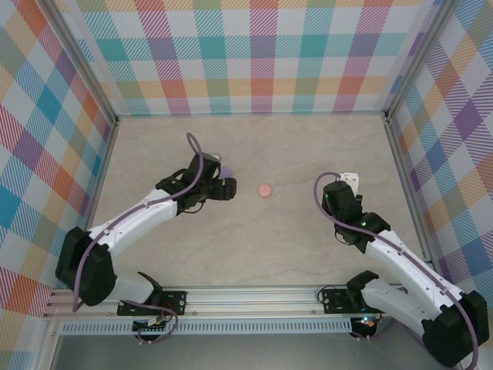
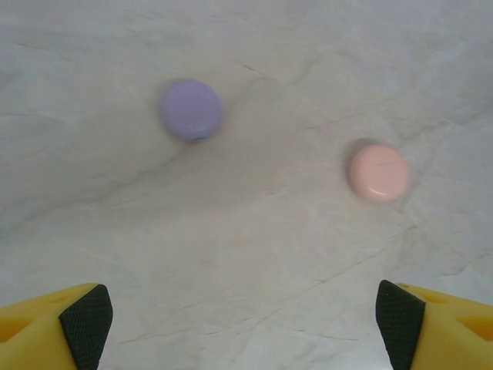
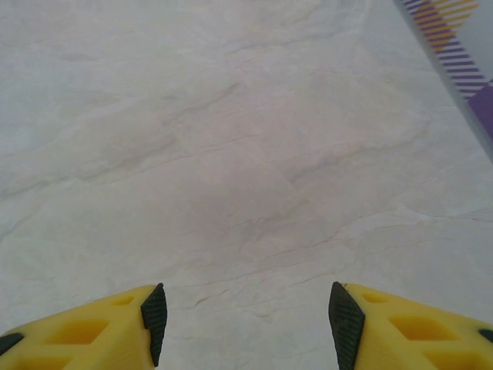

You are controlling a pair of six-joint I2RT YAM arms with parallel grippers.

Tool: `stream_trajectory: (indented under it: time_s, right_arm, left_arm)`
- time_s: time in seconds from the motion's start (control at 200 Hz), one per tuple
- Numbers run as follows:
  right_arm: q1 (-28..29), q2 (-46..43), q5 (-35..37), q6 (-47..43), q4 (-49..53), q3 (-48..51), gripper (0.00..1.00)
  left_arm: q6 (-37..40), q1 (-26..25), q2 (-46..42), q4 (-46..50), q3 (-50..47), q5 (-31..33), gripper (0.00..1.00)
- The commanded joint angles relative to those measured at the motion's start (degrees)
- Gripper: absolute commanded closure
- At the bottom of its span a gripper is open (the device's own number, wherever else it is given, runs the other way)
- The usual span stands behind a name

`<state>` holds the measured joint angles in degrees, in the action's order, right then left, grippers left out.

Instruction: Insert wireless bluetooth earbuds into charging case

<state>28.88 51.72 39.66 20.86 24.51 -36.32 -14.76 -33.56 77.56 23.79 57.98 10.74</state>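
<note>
Left gripper (image 2: 243, 327) wide open short of purple case (image 2: 191, 109), pink case (image 2: 377, 172) well apart from it, right gripper (image 3: 246, 320) open, empty — centre on one case, descend square, close slowly.

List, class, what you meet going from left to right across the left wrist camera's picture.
The lower-left finger pad → purple round case → pink round case → lower-right finger pad.
</note>
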Motion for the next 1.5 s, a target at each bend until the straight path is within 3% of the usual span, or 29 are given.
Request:
stream_trajectory:
  time_s: [0.0, 0.295, 0.565, 0.71, 0.845, 1.125, 1.385, 1.495]
  right_arm:
    - [-1.80, 0.50, 6.03, -2.59, -8.39, 2.98, 0.40]
    - [-9.40, 0.78, 5.71, -6.56, -19.48, 10.18, 0.37]
    - [-14.95, 8.51, 3.03, -7.12, -29.06, 11.22, 0.27]
    - [-17.50, 15.70, 1.33, -7.42, -31.82, 8.52, 0.23]
    - [-19.14, 18.92, -4.45, -8.93, -37.17, 8.55, 0.18]
    - [-23.04, 20.80, -15.81, -11.81, -48.23, 11.94, 0.13]
    - [-25.19, 25.44, -26.92, -15.91, -58.36, 12.19, 0.12]
    - [-25.37, 27.67, -28.03, -17.83, -58.41, 10.41, 0.12]
  left_arm:
    - [4.24, 2.01, -4.73, -0.78, -3.66, 10.45, 0.07]
    - [10.59, 6.32, -10.53, -17.49, -16.21, 20.42, 0.04]
    - [15.32, 12.59, -12.83, -31.62, -26.43, 21.92, 0.00]
    - [17.51, 16.24, -11.12, -38.73, -30.42, 18.91, 0.00]
    - [18.62, 19.30, -8.69, -46.44, -33.58, 14.82, 0.00]
    - [18.95, 25.38, -3.47, -59.44, -37.41, 0.45, 0.00]
    - [19.47, 26.89, 0.83, -68.68, -38.80, -7.20, 0.00]
    - [20.24, 27.44, 3.51, -72.32, -39.34, -9.27, 0.00]
